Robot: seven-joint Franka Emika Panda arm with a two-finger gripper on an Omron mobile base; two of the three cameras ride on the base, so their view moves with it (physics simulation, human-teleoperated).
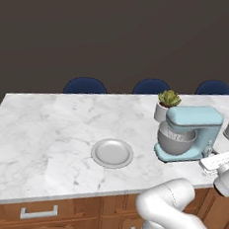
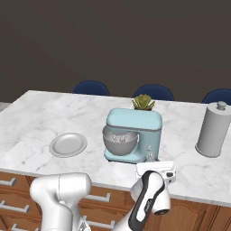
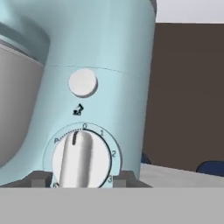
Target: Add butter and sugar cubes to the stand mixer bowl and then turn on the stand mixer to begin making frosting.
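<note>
Where knob (image 3: 81, 158) points: 0; dial marked 1, 2, 3.

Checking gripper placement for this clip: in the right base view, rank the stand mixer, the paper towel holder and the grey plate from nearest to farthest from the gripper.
1. stand mixer, directly ahead of the gripper.
2. paper towel holder, off to the right.
3. grey plate, far left on the counter.

The white marble surface (image 1: 45, 129) carries a shallow grey plate (image 1: 112, 152) near its front edge. The light blue stand mixer (image 1: 190, 131) stands right of it, a potted succulent (image 1: 166, 104) just behind, and a grey canister (image 2: 212, 129) farther right.
</note>
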